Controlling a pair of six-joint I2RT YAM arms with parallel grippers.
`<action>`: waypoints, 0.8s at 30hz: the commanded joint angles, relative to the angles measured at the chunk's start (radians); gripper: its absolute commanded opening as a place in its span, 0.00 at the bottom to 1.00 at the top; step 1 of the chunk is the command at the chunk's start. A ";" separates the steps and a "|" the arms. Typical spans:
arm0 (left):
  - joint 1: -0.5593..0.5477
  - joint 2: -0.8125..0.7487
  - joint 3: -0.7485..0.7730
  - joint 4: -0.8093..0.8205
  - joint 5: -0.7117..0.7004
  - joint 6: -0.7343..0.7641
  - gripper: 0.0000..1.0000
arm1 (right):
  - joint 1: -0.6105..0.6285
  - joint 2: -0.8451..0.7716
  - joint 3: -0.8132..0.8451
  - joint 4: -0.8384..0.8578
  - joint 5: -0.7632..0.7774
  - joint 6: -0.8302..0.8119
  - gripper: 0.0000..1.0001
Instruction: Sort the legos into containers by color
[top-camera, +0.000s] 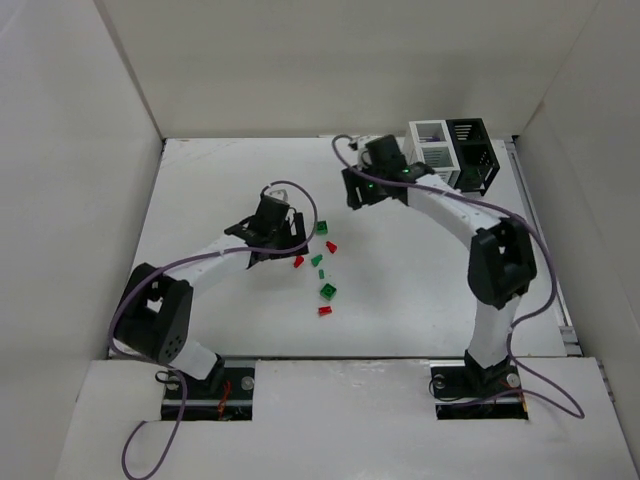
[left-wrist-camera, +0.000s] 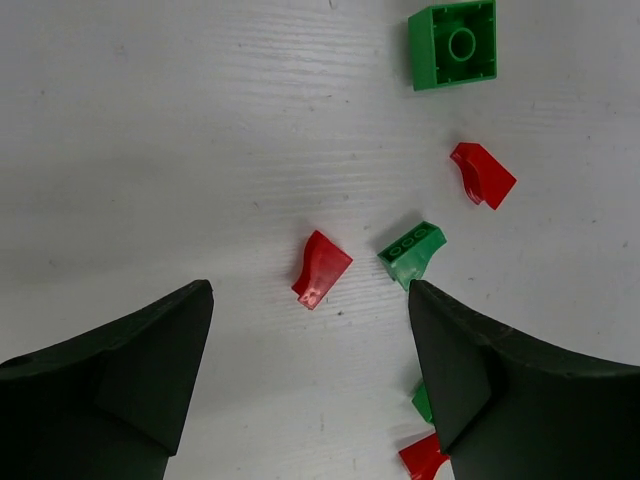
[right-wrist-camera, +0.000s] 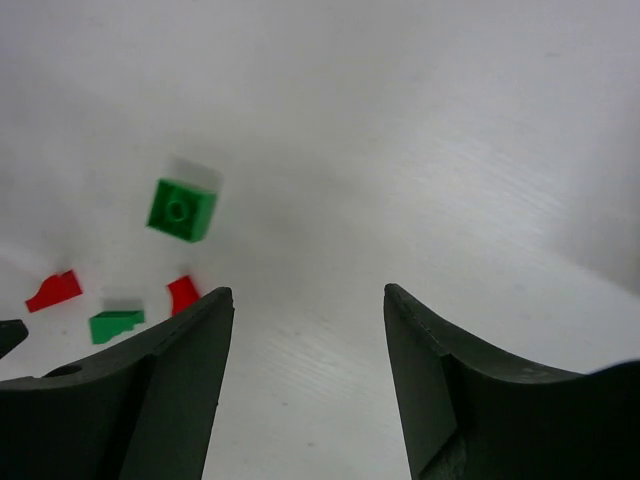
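Note:
Several red and green legos lie scattered on the white table between the arms, among them a green brick (top-camera: 322, 228), a red one (top-camera: 298, 262) and a red one (top-camera: 323, 311). My left gripper (top-camera: 283, 250) is open and empty, low over the table. In the left wrist view a red lego (left-wrist-camera: 321, 268) and a green lego (left-wrist-camera: 412, 252) lie just ahead of the open gripper (left-wrist-camera: 310, 290). My right gripper (top-camera: 358, 192) is open and empty beside the joined white bin (top-camera: 432, 145) and black bin (top-camera: 473, 150). Its wrist view shows the open gripper (right-wrist-camera: 308, 292) over bare table.
White walls enclose the table on the left, back and right. A square green brick (left-wrist-camera: 452, 45) and a red piece (left-wrist-camera: 482, 174) lie farther ahead of the left gripper. The right wrist view shows a green brick (right-wrist-camera: 182, 209) and a red piece (right-wrist-camera: 54, 290) at its left.

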 joint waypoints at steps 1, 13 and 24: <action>0.003 -0.086 -0.046 -0.010 -0.077 -0.046 0.77 | 0.099 0.077 0.066 0.017 -0.048 -0.017 0.67; 0.057 -0.285 -0.155 -0.089 -0.131 -0.107 1.00 | 0.240 0.252 0.139 0.057 0.093 0.098 0.82; 0.057 -0.407 -0.173 -0.119 -0.141 -0.138 1.00 | 0.253 0.344 0.192 0.092 0.132 0.181 0.78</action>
